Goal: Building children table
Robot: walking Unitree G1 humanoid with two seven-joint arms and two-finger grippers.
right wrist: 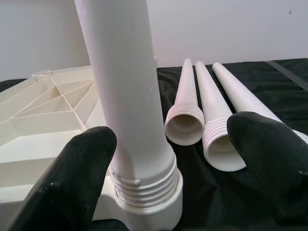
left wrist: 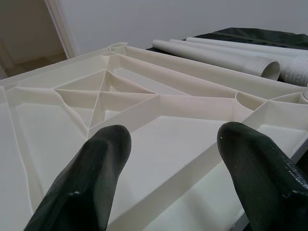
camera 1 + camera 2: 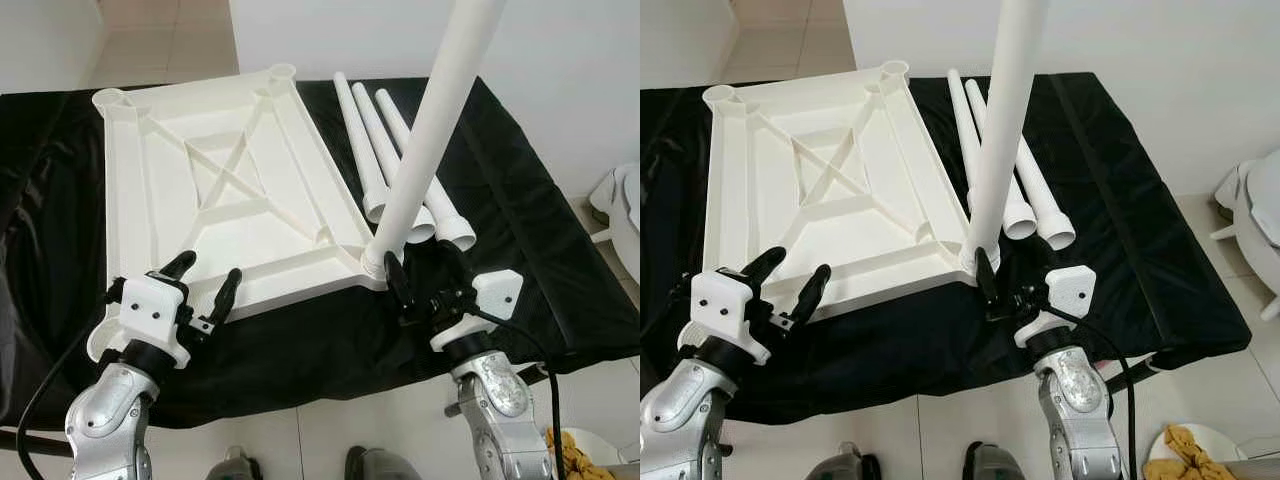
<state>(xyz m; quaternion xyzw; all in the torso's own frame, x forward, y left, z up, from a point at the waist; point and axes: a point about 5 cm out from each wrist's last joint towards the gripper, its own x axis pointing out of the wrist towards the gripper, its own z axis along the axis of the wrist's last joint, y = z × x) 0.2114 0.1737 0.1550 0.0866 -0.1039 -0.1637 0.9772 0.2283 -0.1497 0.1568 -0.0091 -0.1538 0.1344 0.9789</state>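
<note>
A white ribbed table top (image 3: 230, 180) lies upside down on a black cloth. One white leg (image 3: 430, 130) stands upright in its near right corner socket (image 1: 144, 197). Three loose legs (image 3: 375, 140) lie side by side on the cloth to the right. My right gripper (image 3: 420, 275) is open just in front of the standing leg's base. That leg (image 1: 125, 86) rises just beyond its fingertips, and the fingers do not clamp it. My left gripper (image 3: 210, 268) is open over the near left edge of the table top (image 2: 159, 101) with nothing in it.
The black cloth (image 3: 520, 230) covers a low surface that ends just in front of my arms, with tiled floor below. A white rounded object (image 3: 625, 215) stands at the far right. A yellow rag (image 3: 580, 455) lies on another white round object. A white wall runs behind.
</note>
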